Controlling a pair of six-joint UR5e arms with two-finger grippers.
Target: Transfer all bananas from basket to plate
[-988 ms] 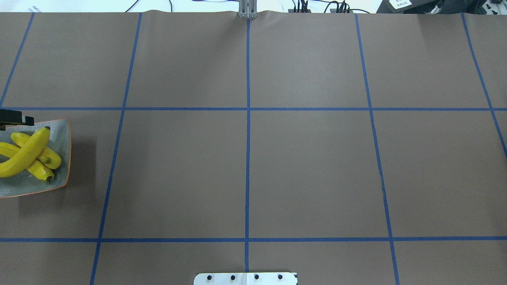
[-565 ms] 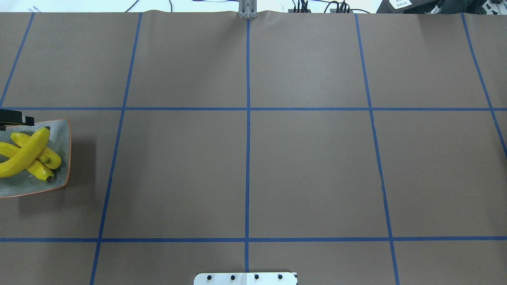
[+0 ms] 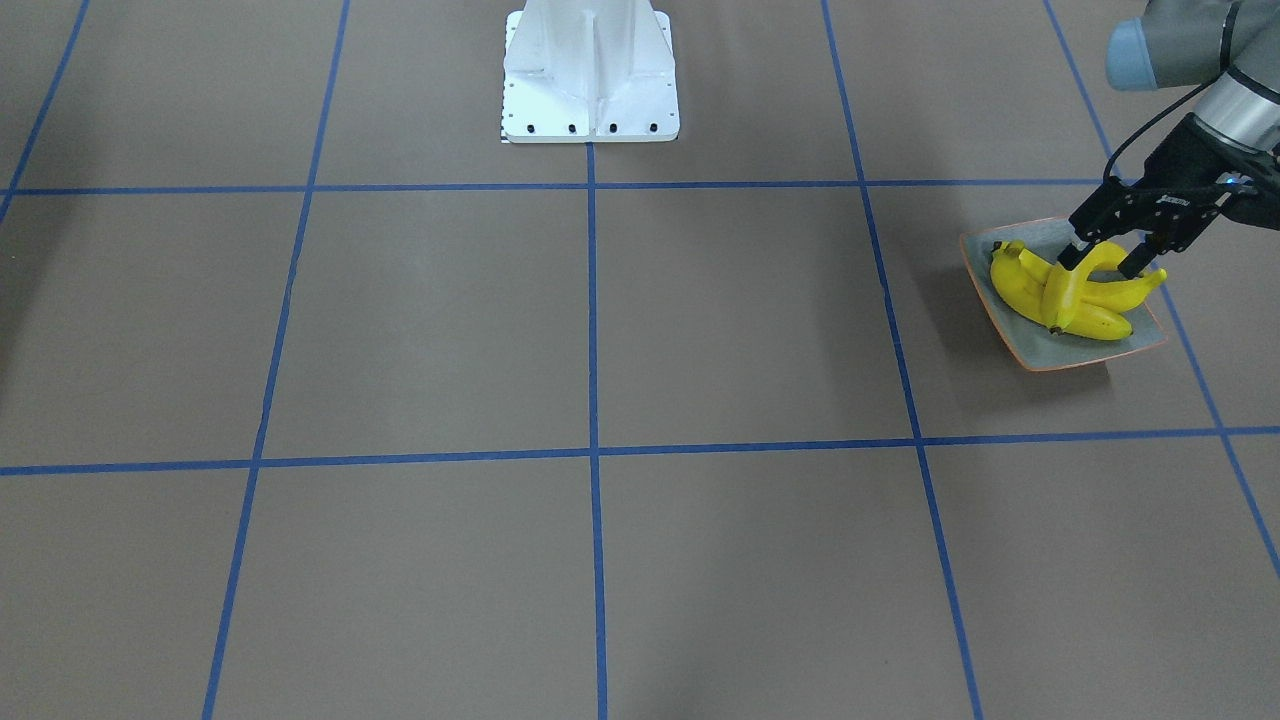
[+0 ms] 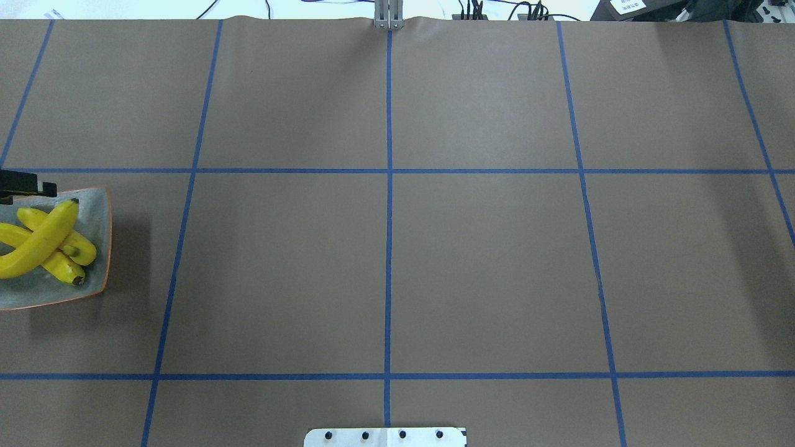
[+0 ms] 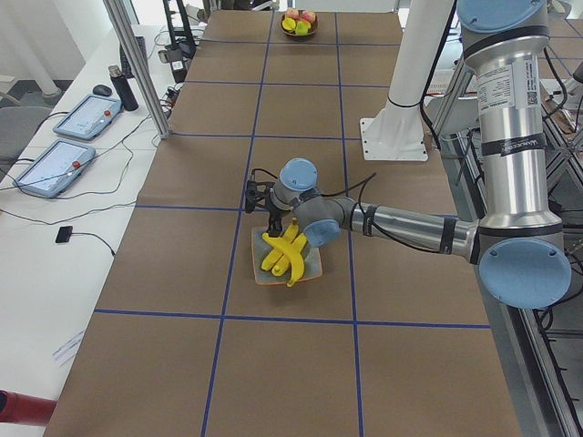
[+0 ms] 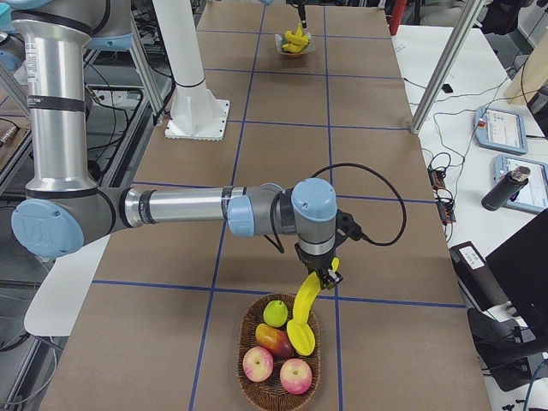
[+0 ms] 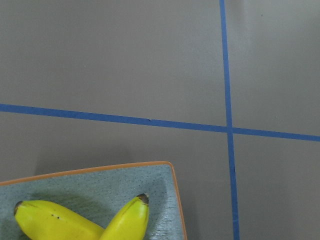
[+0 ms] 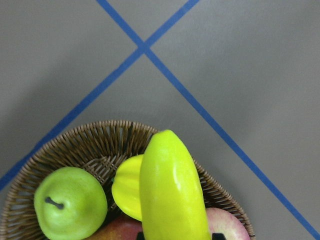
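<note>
Three yellow bananas (image 3: 1060, 295) lie crossed on the grey-green plate (image 3: 1010, 335) with an orange rim. They also show in the overhead view (image 4: 43, 239) and the left wrist view (image 7: 125, 222). My left gripper (image 3: 1103, 262) is open just above them, its fingers either side of the top banana's end. My right gripper (image 6: 321, 278) is shut on a fourth banana (image 8: 172, 190) and holds it just above the wicker basket (image 6: 248, 321). Its fingertips (image 8: 216, 235) barely show beside the banana.
The basket (image 8: 90, 135) holds a green pear (image 8: 70, 202), apples (image 6: 295, 375), a reddish fruit and another yellow fruit (image 8: 125, 192). The white robot base (image 3: 590, 70) stands at mid-table. Tablets and cables (image 5: 82, 114) lie beyond the table's edge.
Hardly anything. The black part of my left gripper at the overhead view's left edge has shifted very slightly. The bananas on the plate have not moved.
</note>
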